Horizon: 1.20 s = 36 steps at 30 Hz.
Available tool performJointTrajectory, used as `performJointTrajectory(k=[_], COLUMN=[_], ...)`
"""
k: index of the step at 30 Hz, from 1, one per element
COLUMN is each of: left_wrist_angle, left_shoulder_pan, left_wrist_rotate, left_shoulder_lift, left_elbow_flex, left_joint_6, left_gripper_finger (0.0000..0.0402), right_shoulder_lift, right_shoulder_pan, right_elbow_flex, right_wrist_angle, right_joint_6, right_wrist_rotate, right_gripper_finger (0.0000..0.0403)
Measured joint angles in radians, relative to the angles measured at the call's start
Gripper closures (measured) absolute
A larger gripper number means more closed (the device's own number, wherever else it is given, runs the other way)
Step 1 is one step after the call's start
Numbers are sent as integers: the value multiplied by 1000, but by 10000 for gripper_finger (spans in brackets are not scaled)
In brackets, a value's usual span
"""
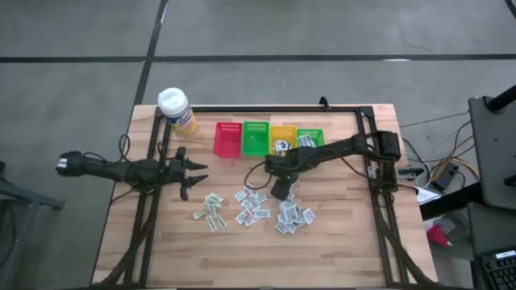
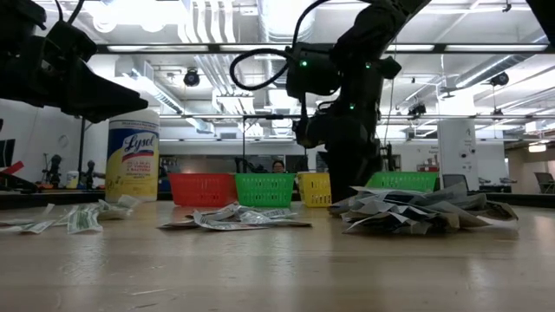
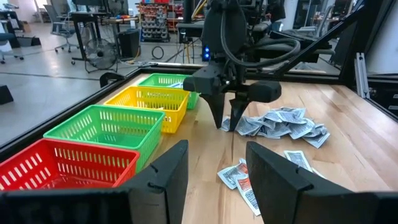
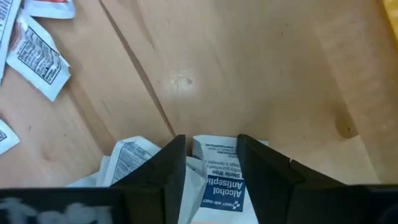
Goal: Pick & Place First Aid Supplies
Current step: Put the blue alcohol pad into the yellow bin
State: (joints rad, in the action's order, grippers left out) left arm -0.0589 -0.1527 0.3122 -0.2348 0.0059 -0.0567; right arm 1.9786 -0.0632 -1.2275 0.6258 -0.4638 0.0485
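My right gripper (image 4: 210, 177) hangs low over the far edge of the rightmost heap of first aid packets (image 1: 292, 217), fingers pointing down and spread, with a white packet printed "Alcohol Antiseptic" (image 4: 221, 177) lying in the gap between them — I cannot tell whether either finger touches it. The packets are scattered on the wooden table (image 1: 347, 250) in three loose clusters: the pile under my right fingers, a middle group (image 1: 251, 205), and a smaller green-printed bunch (image 1: 211, 211) nearer my left side. Behind them, along the far part of the table, stands a row of four baskets: red basket (image 1: 227, 138), green basket (image 1: 255, 137), yellow basket (image 1: 283, 138), and another green basket (image 1: 310, 138) — the last two hold a few packets. A yellow wipes canister with a white cap (image 1: 177, 111) stands beside the red one. My left gripper (image 1: 192, 177) waits above the table's left part, fingers apart and empty, aimed toward the packets and well apart from them.
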Motion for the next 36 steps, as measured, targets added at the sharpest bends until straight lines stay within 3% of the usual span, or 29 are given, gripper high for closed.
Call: performJointTrajectory(k=[5,15,25,32,36], left_wrist_angle=[0,0,0,0,0], left_shoulder_pan=[0,0,0,0,0], left_wrist_rotate=[0,0,0,0,0], left_shoulder_lift=[-2,-15,-24,-26,-28], left_elbow_flex=[0,0,0,0,0], left_joint_6=[0,0,-3,-7,-8], left_gripper_finger=[243,243,243,243,243], right_shoulder_lift=[28,19,22,5,-2], right_shoulder_pan=[0,0,0,-1,-1], right_elbow_flex=[-30,-34,-92,-155,-167], right_wrist_angle=[62,93,144,344,424], right_joint_6=[-3,12,19,19,20], right_wrist_rotate=[-42,-70,-75,-128,-87], right_gripper_finger=[288,388,394,394,394])
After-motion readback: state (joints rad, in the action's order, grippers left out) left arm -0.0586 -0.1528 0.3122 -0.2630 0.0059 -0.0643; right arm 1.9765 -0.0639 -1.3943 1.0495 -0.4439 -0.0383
